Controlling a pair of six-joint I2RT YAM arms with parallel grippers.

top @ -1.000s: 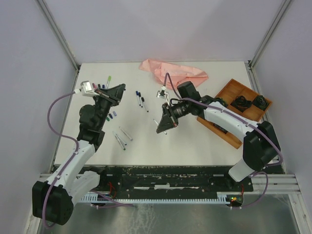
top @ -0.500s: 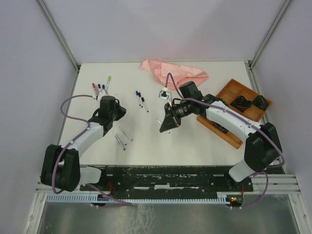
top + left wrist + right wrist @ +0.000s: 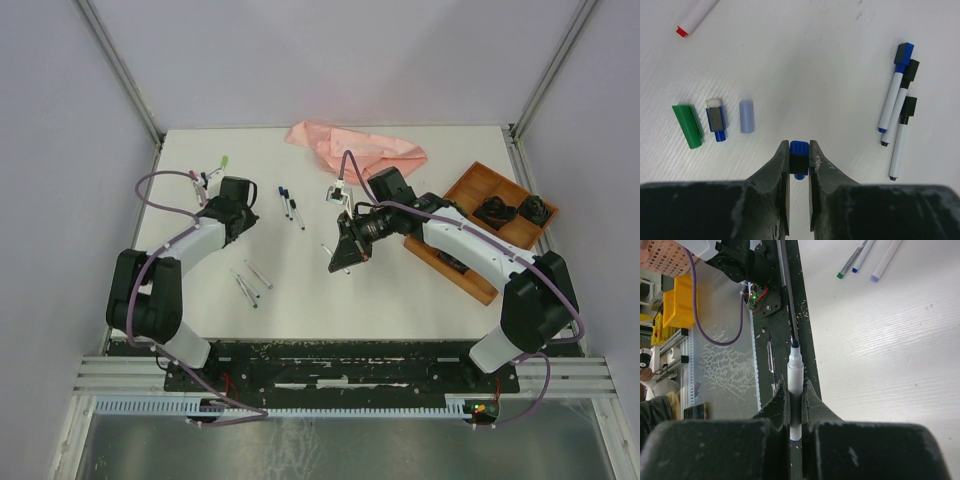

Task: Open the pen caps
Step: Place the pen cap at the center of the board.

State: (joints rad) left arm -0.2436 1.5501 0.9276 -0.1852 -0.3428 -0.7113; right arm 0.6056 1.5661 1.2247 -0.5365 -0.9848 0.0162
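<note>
In the left wrist view my left gripper (image 3: 799,145) is shut on a small blue pen cap (image 3: 799,149), held just above the table. Three loose pen caps lie to its left: a green one (image 3: 687,126), a blue one with a white end (image 3: 716,120) and a pale blue one (image 3: 746,116). My right gripper (image 3: 795,385) is shut on a white pen barrel (image 3: 795,371), whose bare blue tip points toward the back left of the table. In the top view the left gripper (image 3: 243,212) is at the back left and the right gripper (image 3: 338,266) is mid-table.
Three capped pens (image 3: 896,95) lie right of the left gripper. A red-tipped pen (image 3: 695,17) lies beyond it. Three uncapped pens (image 3: 252,281) lie near the table's front. A pink cloth (image 3: 355,148) is at the back. A wooden tray (image 3: 478,187) stands at the right.
The left arm has swung down from a raised pose and now reaches low over the back left of the table, cap still held. The right gripper shifted slightly right with its pen.
</note>
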